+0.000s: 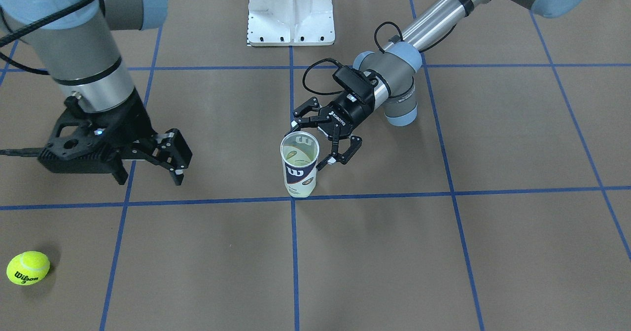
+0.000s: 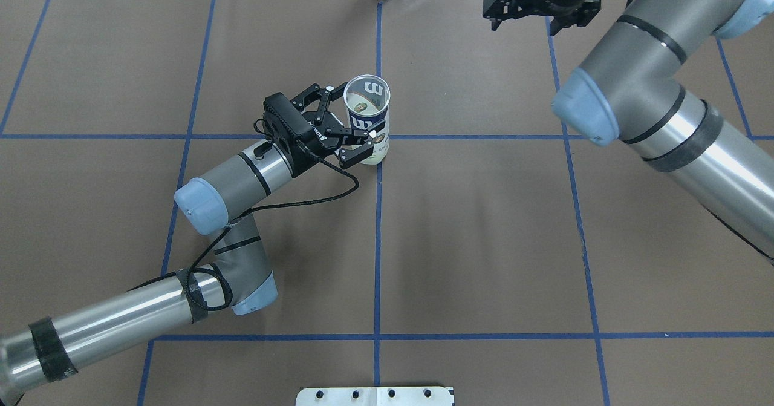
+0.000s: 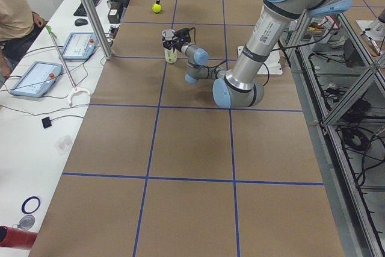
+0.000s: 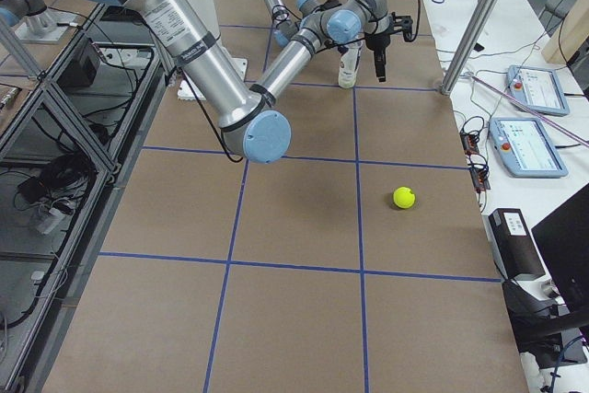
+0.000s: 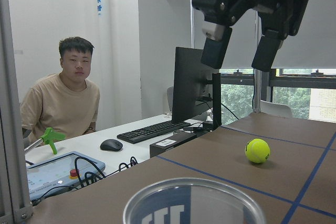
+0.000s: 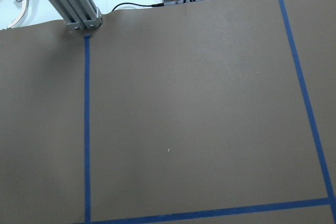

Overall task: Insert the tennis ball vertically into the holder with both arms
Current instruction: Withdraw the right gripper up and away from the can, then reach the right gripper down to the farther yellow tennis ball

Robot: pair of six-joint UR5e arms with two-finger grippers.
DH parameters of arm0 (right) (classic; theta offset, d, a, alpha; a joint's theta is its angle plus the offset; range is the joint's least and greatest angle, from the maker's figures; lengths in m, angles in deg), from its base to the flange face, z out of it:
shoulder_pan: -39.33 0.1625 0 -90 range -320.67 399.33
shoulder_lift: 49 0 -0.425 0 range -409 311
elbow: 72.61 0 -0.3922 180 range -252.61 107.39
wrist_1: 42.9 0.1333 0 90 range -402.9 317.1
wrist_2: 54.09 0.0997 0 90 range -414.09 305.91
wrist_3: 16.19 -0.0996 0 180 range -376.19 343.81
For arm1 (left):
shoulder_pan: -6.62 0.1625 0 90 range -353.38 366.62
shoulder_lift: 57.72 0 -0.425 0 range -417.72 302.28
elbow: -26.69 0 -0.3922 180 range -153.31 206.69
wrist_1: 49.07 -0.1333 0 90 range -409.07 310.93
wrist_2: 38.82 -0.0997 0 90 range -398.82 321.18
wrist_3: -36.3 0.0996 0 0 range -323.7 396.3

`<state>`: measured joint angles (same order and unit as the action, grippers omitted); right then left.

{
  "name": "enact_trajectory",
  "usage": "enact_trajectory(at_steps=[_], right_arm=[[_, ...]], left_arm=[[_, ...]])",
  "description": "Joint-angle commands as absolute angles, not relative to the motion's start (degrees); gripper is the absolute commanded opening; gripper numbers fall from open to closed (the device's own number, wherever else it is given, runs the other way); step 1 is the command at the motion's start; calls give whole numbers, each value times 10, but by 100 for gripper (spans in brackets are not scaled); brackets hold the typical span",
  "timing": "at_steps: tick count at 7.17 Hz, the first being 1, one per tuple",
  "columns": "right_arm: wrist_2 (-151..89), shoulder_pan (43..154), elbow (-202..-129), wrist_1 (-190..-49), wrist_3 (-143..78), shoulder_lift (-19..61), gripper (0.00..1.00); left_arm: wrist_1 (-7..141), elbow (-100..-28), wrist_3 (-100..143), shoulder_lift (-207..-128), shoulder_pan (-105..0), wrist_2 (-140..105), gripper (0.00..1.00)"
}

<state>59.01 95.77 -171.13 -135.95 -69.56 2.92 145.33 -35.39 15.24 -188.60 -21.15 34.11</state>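
Overhead exterior: clear, navy-white-labelled holder (image 2: 367,121) upright; left gripper (image 2: 349,120) spread beside it, right gripper (image 2: 525,26) spread, empty. Front-facing, unlike overhead: tennis ball (image 1: 28,268) near table's (image 1: 394,262) edge.

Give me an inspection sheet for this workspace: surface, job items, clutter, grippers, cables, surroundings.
surface: brown table cover with a blue tape grid, lying flat.
job's things: holder upright mid-table, top open, no ball inside; tennis ball on the cover, well away on the robot's right side.
clutter: nothing seen loose on the cover; white pedestal at the robot's edge.
grippers: left gripper open, fingers either side of the holder, contact unclear; right gripper open, empty, raised above the cover.
cables: black cable loops from the left wrist over the cover.
surroundings: person seated at a side bench with keyboard and monitor.
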Motion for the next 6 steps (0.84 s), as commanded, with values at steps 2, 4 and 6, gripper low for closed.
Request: enact_trajectory(at_steps=[2, 4, 6], right_arm=[[652, 1051, -1620, -1284, -538, 80, 99], [658, 1069, -1454, -1084, -495, 96, 99], [657, 1076, -1363, -973, -457, 123, 99]], left_arm=[[1448, -354, 152, -1888, -211, 341, 99], [1448, -354, 152, -1888, -211, 341, 98], [1448, -354, 153, -1887, -211, 341, 98]])
